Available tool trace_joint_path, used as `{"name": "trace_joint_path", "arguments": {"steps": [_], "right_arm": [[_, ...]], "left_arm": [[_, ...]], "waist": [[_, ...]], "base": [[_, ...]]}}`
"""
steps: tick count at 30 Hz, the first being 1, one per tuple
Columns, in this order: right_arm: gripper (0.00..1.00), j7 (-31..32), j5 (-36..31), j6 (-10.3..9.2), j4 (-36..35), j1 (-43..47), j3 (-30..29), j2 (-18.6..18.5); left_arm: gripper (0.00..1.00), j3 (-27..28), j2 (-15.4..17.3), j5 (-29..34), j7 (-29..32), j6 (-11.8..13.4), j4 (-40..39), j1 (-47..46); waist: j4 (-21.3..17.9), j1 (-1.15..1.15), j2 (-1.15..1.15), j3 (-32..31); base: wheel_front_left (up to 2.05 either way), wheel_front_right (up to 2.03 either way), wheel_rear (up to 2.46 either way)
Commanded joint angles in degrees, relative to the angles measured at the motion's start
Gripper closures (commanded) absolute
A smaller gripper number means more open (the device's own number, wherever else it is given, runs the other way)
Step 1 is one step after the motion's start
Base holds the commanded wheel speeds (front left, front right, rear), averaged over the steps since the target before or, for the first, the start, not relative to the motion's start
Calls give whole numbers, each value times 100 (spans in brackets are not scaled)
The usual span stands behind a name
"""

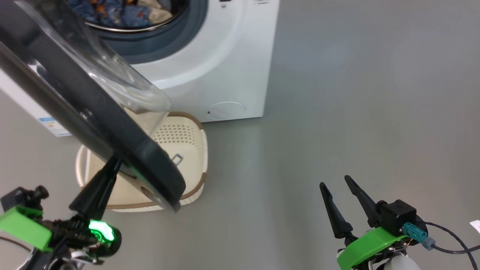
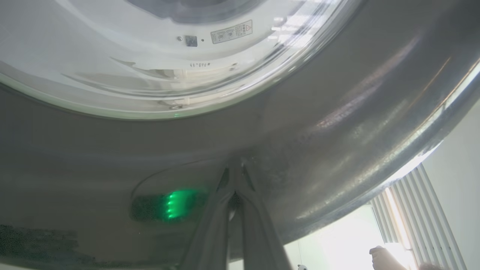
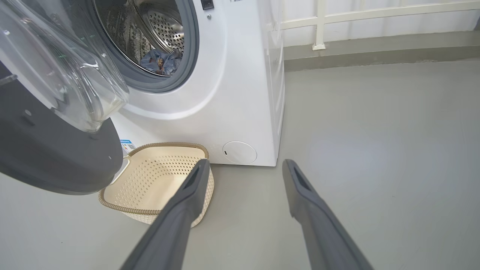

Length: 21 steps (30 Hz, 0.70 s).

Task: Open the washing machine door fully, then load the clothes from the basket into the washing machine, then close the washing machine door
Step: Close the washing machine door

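Closest to me, my left claw [image 1: 113, 166] is pinched fully shut with nothing between its fingers. Its tips press up against the glossy black outer face of the washing machine door [image 1: 93, 112], low on that face near its rim. My right claw [image 1: 334, 181] hangs over bare grey floor [image 1: 356, 93], well off to the right, fingers spread wide and holding nothing.

The door stands partly open, swung out over the basket [image 1: 195, 150]. The basket sits on the floor just in front of the washing machine [image 1: 225, 56], below its left front corner. Beyond that, the clothes [image 1: 123, 13] lie inside the steel drum, blue fabric with orange prints beside a cream piece behind the grey-blue gasket.
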Motion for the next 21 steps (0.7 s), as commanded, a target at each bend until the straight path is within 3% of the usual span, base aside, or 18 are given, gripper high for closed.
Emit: {"name": "trace_joint_path", "arguments": {"steps": [1, 13, 21], "right_arm": [[0, -28, 20, 16, -106, -108, 110, 41], [0, -28, 88, 16, -97, -235, 79, 107], [0, -28, 119, 16, -110, -310, 46, 135]], "left_arm": [[100, 95, 59, 24, 16, -52, -126, -252], [100, 159, 59, 385, -528, -65, 293, -1270], [100, 354, 59, 666, -687, -65, 727, -1929]], "waist": [[-276, 0, 0, 21], [-1018, 0, 0, 292], [-1308, 0, 0, 480]], "base": [[0, 0, 0], [0, 0, 0], [0, 0, 0]]}}
